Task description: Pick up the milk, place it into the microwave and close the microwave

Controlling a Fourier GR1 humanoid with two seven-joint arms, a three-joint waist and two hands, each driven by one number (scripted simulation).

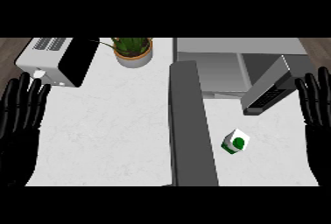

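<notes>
Both hands are waiting: the left robot hand (22,114) and right robot hand (317,107) are resting fingers spread, holding nothing. The milk (236,142) is standing untouched on the surface (103,131), inward of the right robot hand, with the microwave (220,65) gaping open just beyond, ready for loading.

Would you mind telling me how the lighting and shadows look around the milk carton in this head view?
In the head view, lighting is even and soft, with no glare on the white marble-look counter; the small white-and-green milk carton casts only a faint shadow at its base; the open grey microwave is dimmer inside; both black robot hands, left and right, are too dark for surface detail.
</notes>
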